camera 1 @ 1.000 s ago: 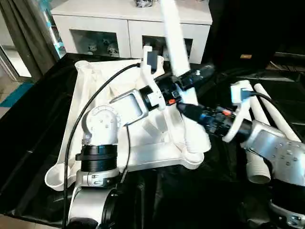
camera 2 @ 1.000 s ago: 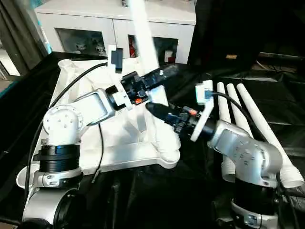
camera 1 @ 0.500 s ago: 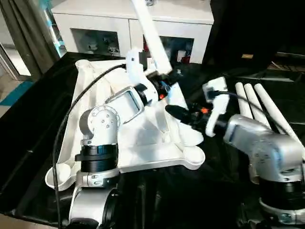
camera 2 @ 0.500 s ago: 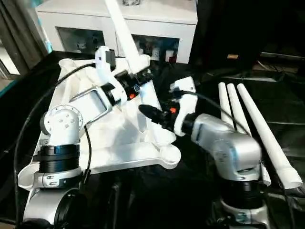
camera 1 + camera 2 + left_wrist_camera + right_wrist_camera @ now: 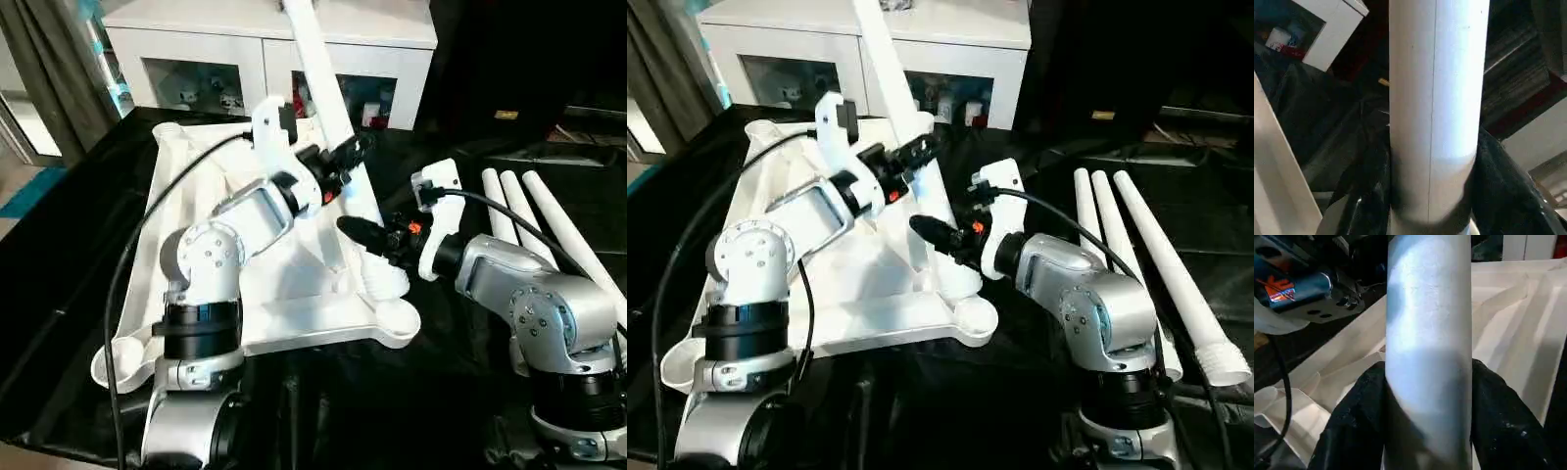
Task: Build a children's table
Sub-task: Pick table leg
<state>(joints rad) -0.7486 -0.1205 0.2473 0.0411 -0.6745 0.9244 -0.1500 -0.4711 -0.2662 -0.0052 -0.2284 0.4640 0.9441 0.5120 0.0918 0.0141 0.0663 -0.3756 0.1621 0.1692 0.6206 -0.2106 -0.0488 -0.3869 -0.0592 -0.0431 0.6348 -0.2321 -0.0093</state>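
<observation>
The tabletop [image 5: 294, 284] lies underside up on the black cloth [image 5: 59, 294], in front of the cabinet [image 5: 265, 39]. A leg [image 5: 328, 108] stands tilted over the tabletop's near right corner socket [image 5: 392, 318]. The left gripper [image 5: 345, 162] clamps the leg at mid-height; the right gripper [image 5: 364, 233] clamps it lower down. Three spare legs [image 5: 549, 225] lie right of the tabletop.

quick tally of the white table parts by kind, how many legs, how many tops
Held leg, upright, gripped by left gripper and right gripper: 1
Loose legs lying on the black cloth, first, second, third: 3
Upside-down tabletop: 1
Total: 5
</observation>
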